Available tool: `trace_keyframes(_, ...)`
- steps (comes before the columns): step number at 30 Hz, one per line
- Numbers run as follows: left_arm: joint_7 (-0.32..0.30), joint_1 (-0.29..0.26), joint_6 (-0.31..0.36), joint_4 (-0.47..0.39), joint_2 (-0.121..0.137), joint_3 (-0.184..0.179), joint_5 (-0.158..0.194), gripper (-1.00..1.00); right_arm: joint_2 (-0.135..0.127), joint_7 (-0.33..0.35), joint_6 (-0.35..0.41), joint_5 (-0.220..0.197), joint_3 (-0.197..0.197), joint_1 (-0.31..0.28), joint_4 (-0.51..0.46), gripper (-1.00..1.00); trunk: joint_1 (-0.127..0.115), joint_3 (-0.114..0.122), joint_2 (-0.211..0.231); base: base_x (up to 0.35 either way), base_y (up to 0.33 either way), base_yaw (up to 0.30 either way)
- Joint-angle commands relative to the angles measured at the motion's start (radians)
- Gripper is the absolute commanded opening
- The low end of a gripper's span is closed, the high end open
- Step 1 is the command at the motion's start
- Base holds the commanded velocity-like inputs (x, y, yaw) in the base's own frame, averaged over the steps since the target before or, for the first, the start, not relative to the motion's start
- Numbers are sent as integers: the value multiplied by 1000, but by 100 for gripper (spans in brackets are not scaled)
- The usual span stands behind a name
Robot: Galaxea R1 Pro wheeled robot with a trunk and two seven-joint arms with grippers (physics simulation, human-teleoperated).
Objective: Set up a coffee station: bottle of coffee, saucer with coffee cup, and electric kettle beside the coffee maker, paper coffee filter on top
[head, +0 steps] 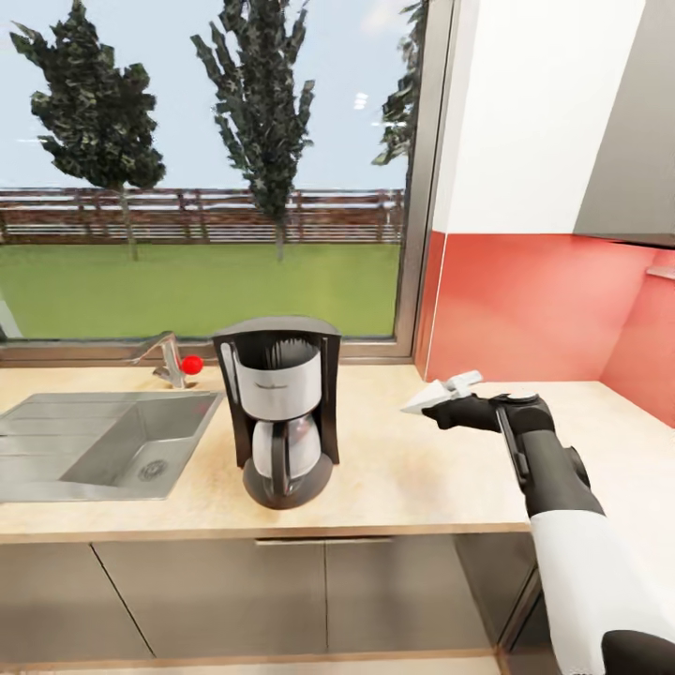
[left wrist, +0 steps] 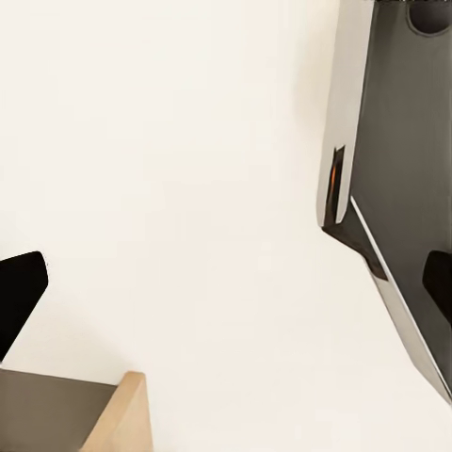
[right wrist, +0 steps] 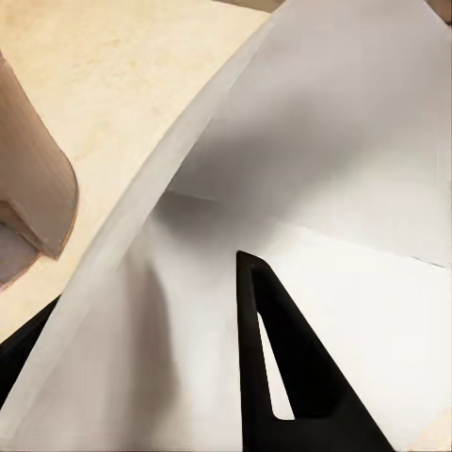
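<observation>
The black and silver coffee maker [head: 281, 412] stands on the beige countertop [head: 394, 469], its glass carafe in place and its top basket open. To its right, my right gripper [head: 452, 397] hovers a little above the counter, shut on a white paper coffee filter [head: 424, 400]. In the right wrist view the filter [right wrist: 320, 141] folds around one black finger [right wrist: 282, 377]. My left gripper [left wrist: 228, 290] is open, with a pale surface beyond it. The bottle, saucer, cup and kettle are out of view.
A steel sink [head: 94, 441] with a faucet [head: 167, 361] and red knob [head: 192, 365] lies left of the coffee maker. A large window runs behind the counter. A red backsplash [head: 525, 309] and white upper cabinet [head: 534, 112] close the right corner.
</observation>
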Motion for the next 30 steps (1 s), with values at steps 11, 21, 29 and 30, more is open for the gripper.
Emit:
trace_keyframes(11,-1,-4,-5,1,0,7,-3,100,-1,9,2,9,-27,-1,-43,-100,0,-2,-2,-125,269,-5)
trace_keyframes(21,1,-4,-7,0,1,7,-2,100,0,9,1,9,-28,-1,-45,-100,0,-3,-2,-1,99,-135)
trace_keyframes(29,1,-6,-5,-33,0,8,-3,100,-1,11,1,9,-28,-1,-40,-100,0,-6,-2,0,1,-119)
trace_keyframes(30,1,-6,-5,-35,0,8,-3,100,-1,11,1,8,-28,-1,-40,-100,0,-6,-2,0,0,-24)
